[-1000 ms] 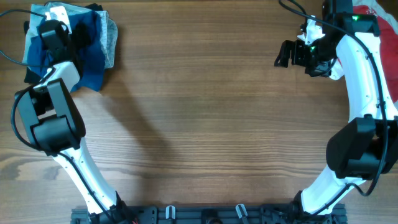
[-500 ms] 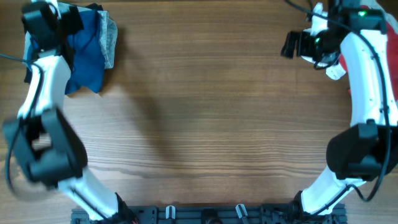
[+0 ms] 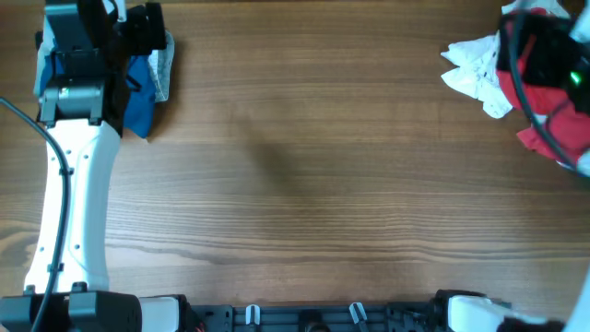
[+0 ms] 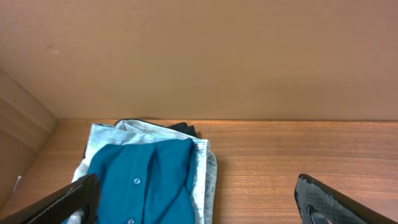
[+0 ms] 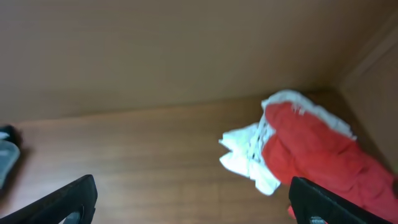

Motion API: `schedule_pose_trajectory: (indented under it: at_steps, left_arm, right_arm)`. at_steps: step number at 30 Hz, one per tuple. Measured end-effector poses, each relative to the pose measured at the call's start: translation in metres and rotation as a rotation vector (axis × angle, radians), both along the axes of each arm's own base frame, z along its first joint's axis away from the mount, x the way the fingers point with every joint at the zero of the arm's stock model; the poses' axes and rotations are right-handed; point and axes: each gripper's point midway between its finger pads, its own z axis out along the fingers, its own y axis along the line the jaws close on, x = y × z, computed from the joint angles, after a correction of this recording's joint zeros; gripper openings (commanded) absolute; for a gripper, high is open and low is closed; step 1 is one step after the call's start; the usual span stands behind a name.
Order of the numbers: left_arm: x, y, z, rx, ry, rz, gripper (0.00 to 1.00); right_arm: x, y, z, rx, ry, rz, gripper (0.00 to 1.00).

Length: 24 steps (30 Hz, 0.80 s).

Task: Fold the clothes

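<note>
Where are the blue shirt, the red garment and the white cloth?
blue shirt [image 4: 155, 177], left wrist view, on its buttoned front panel.
red garment [image 5: 311, 152], right wrist view, on the middle of the bunched heap.
white cloth [image 5: 244, 157], right wrist view, on its crumpled left part.

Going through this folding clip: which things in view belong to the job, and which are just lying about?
Job:
- blue shirt, on top of the pile at the far left corner
- left gripper, open, above that pile
- right gripper, open, holding nothing

Lying about:
- pale cloth under the shirt
- white cloth
- red cloth beside it
</note>
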Motion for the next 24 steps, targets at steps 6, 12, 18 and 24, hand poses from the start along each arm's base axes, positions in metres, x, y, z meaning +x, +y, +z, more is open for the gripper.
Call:
schedule_pose_trajectory:
  at_steps: [6,12,18,24]
  left_arm:
    - [0.000,-0.001,0.000,0.000,0.001,-0.002,1.00]
    - [0.000,-0.001,0.000,0.000,0.000,-0.002,1.00]
    - [0.000,-0.001,0.000,0.000,0.001,-0.002,1.00]
    - [0.000,-0.001,0.000,0.000,0.002,-0.002,1.00]
  right_arm:
    - [-0.017,0.001,0.014,-0.005,-0.047,-0.002,1.00]
    - [-0.015,0.001,0.012,-0.007,-0.040,-0.001,1.00]
    - [-0.010,0.000,0.002,-0.006,-0.014,-0.001,1.00]
    - [0.007,-0.001,-0.011,-0.013,-0.111,-0.002,1.00]
